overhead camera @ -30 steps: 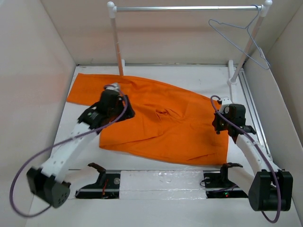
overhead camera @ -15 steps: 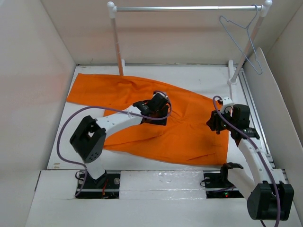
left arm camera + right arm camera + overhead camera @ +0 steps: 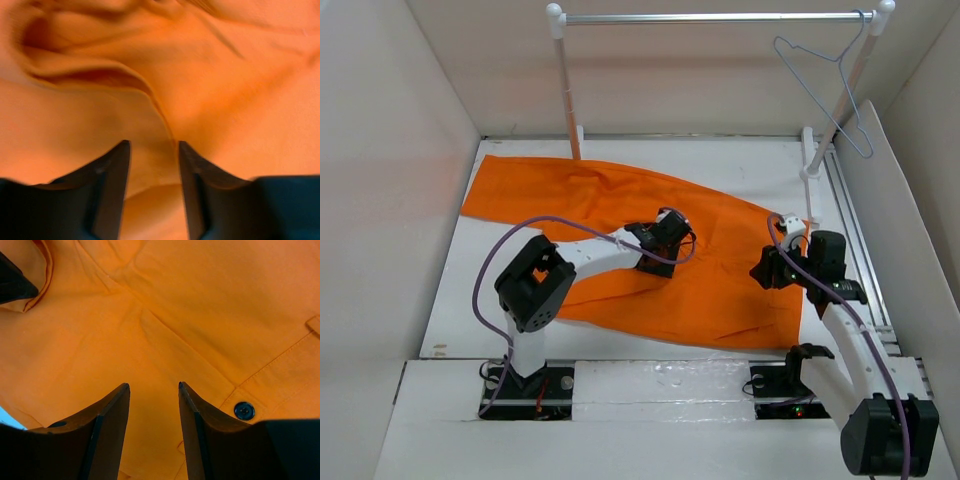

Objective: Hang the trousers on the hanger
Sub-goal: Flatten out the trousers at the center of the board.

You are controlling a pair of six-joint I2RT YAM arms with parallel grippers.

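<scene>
The left pincer (image 3: 153, 146) and right pincer (image 3: 153, 386) both point down, jaws apart.

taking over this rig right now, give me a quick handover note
Left gripper: open, jaws either side of a raised fold near the middle of the trousers.
Right gripper: open, over the cloth beside the dark button, at the trousers' right end.
Trousers lie spread on the table. The hanger hangs bare at the far right of the rail.
Done: nothing gripped or hung.
Left: grasp the trousers, lift them and drape them over the hanger.
</scene>
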